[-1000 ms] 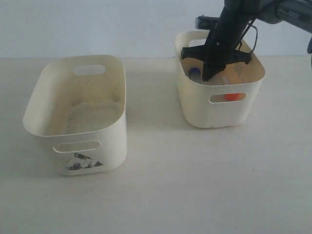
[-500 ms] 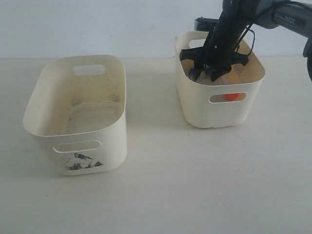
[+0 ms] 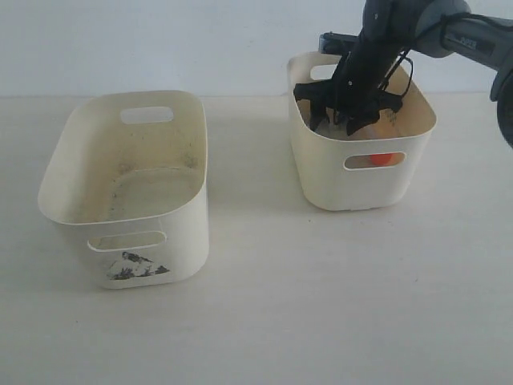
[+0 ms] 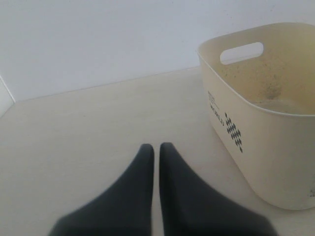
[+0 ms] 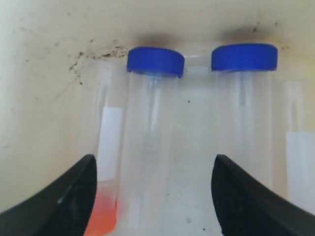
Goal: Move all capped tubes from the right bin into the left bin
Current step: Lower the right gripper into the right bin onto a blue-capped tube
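The right bin (image 3: 321, 172) holds the capped tubes. My right gripper (image 3: 346, 119) reaches down inside it, open. In the right wrist view two blue-capped tubes (image 5: 150, 128) (image 5: 243, 113) lie side by side against the bin wall. The first lies between the spread jaws of the right gripper (image 5: 155, 160), untouched. An orange-capped tube (image 5: 106, 147) lies beside one fingertip (image 5: 74, 191); its orange cap (image 3: 383, 159) shows through the handle slot. The left bin (image 3: 128, 184), with a torn sticker (image 3: 136, 267), is empty. My left gripper (image 4: 156, 147) is shut over bare table.
Another clear tube with a white label (image 5: 300, 147) lies at the edge of the right wrist view, its cap out of sight. A cream bin wall with a dotted mark (image 4: 266, 162) stands close beside the left gripper. Pale table (image 3: 321, 305) lies between and before the bins.
The right gripper's jaws have gone from shut to open inside the right bin, and the arm has shifted slightly. Neither bin has moved.
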Robot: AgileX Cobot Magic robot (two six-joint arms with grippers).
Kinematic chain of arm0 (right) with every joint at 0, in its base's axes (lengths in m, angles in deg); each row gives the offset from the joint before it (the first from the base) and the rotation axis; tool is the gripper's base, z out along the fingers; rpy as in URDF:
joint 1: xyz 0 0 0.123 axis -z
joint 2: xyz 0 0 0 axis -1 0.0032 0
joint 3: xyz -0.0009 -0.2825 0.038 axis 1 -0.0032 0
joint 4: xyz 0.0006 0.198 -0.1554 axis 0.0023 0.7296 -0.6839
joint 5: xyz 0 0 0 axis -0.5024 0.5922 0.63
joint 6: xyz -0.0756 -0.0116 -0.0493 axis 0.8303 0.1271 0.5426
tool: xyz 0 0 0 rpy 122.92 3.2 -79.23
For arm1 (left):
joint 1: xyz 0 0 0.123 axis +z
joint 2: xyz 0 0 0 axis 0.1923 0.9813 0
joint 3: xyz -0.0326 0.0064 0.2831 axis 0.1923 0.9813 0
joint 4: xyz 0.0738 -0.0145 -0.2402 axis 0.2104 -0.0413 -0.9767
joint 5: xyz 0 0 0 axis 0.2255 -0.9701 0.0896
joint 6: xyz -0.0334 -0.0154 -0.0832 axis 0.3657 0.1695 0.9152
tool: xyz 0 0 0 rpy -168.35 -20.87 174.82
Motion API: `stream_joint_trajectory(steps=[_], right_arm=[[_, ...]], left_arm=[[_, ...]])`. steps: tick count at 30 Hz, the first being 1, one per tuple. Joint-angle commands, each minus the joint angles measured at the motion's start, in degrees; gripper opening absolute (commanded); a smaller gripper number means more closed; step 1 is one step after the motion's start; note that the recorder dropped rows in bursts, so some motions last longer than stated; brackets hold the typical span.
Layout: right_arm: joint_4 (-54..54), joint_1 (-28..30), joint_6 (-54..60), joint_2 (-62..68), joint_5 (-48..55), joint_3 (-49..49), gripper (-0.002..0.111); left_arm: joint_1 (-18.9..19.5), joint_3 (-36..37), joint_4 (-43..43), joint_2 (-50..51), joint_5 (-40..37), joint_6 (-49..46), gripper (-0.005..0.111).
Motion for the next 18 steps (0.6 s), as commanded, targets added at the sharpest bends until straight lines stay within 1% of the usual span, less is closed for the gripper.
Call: stream_joint_trajectory(steps=[1, 6, 8, 9, 18], right_arm=[[0.38, 0.08, 0.03, 0.76, -1.04, 0.16, 0.063], [0.27, 0.08, 0.03, 2.59, -0.58, 0.16, 0.063], [0.17, 0.08, 0.03, 2.90, -0.70, 0.16, 0.062], [0.17, 0.08, 0.03, 2.90, -0.83, 0.16, 0.059], [-0.05, 0.08, 0.03, 2.90, -1.36, 0.16, 0.022]], left_arm=[[-0.08, -0.21, -0.21, 0.03, 0.43, 0.76, 0.004], [-0.08, -0.21, -0.21, 0.03, 0.43, 0.76, 0.004], [-0.08, -0.21, -0.21, 0.03, 0.43, 0.76, 0.004], [-0.08, -0.21, -0.21, 0.03, 0.43, 0.76, 0.004], [-0.08, -0.21, -0.21, 0.03, 0.43, 0.76, 0.004]])
